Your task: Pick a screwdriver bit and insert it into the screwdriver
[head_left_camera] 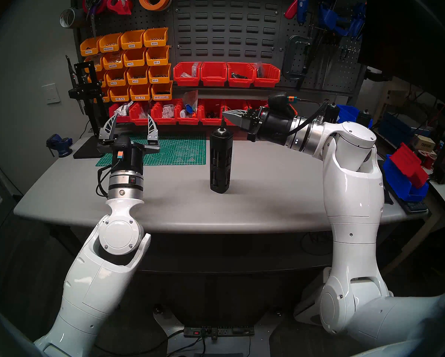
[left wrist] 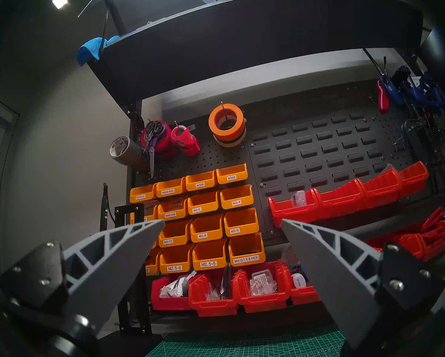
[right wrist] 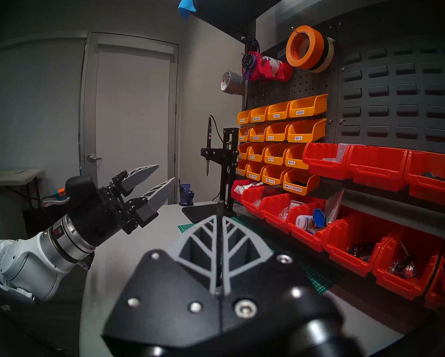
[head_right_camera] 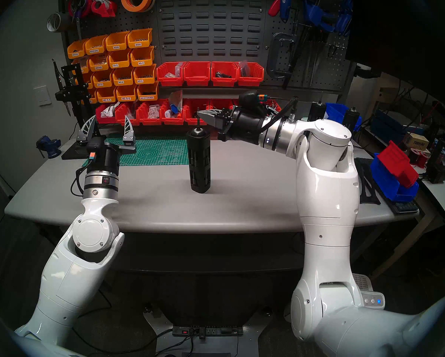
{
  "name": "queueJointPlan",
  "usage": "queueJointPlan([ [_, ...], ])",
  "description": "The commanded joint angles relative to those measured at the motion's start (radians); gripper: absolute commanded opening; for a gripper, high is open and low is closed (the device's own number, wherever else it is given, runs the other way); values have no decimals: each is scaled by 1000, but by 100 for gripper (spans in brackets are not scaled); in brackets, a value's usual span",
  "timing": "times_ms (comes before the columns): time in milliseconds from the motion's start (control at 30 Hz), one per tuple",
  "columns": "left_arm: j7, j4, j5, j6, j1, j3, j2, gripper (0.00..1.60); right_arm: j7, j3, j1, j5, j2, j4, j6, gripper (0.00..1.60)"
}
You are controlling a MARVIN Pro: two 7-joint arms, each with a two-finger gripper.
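1. Left gripper (head_left_camera: 133,119), grey ribbed fingers on a black body: hovering at centre left of the head view, jaws standing wide apart and empty, pointing up toward the pegboard.

2. Green gridded cutting mat (head_left_camera: 180,150): lying on the grey table (head_left_camera: 267,194) behind item 1.

3. Screwdriver (head_left_camera: 220,160), a tall black slotted cylinder with a silver-ringed top socket: standing upright at centre frame, nothing bracing it.

4. Screwdriver bit (head_left_camera: 222,123), a thin dark metal rod: hanging vertically just above the socket. Whether its lower end is seating is too fine to tell.

5. Right gripper (head_left_camera: 224,113): reaching in level from centre right, fingers pinching closed on item 4.

Handling note: insertion appears to be under way. Keeping the rod plumb over the socket and pressing straight down gently is advisable, since a sideways push risks tipping the unsupported cylinder.
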Motion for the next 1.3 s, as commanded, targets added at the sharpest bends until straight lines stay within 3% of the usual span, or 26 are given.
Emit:
queueJointPlan([
  [0, -3, -34, 3, -8, -19, -4, 4, 160, 3, 2, -5, 12, -14, -41, -3, 0],
  [267, -7, -37, 0, -9, -18, -6, 9, 160, -4, 8, -37, 14, -30, -61, -21, 0],
  [1267, -3, -34, -1, -6, -17, -11, 8, 160, -12, 17, -10, 17, -48, -36, -53, 0],
])
